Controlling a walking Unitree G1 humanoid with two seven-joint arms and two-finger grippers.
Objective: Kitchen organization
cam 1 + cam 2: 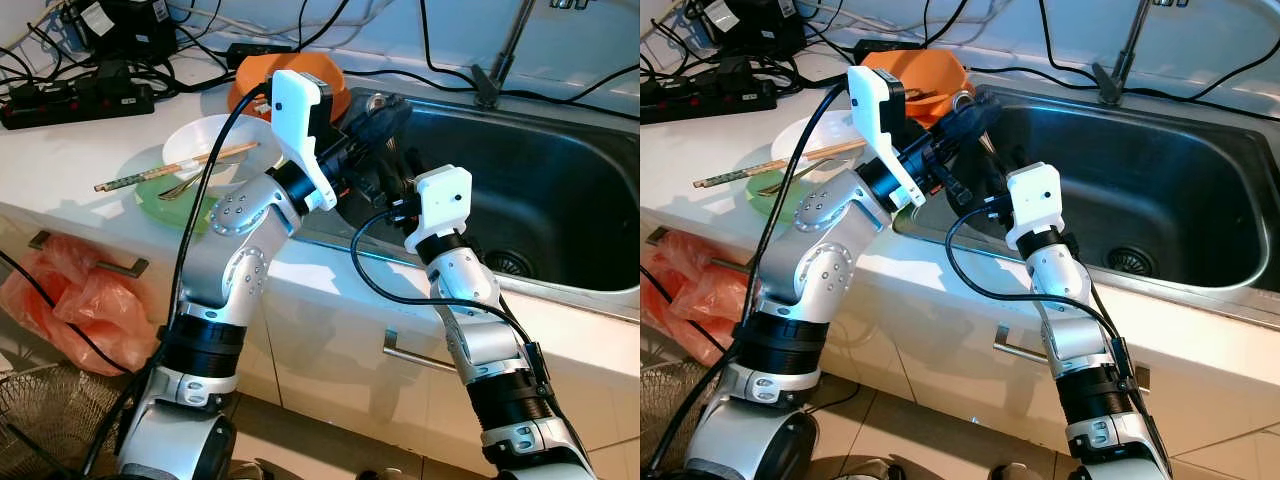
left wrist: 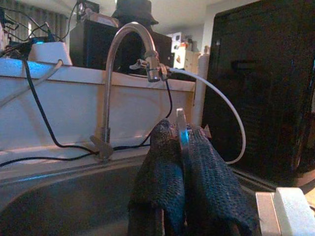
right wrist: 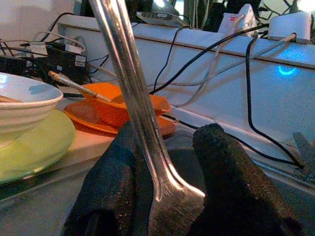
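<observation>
Left gripper [image 2: 183, 167]: my fingers are pressed together on a thin metal utensil [image 2: 181, 129], held over the left end of the sink [image 1: 560, 190].
Right gripper [image 3: 167, 162]: just beside my left one, fingers parted, the utensil's shiny handle [image 3: 129, 83] rising between them.
Orange bowl [image 3: 123, 105]: on the counter behind my grippers.
White bowl [image 1: 215, 150]: stacked on a green plate [image 1: 165, 200], chopsticks [image 1: 175, 167] across it.

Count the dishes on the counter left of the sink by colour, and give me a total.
White: 1, the white bowl
Green: 1, the green plate under it
Orange: 2, the orange bowl on the orange plate
Total: 4
</observation>
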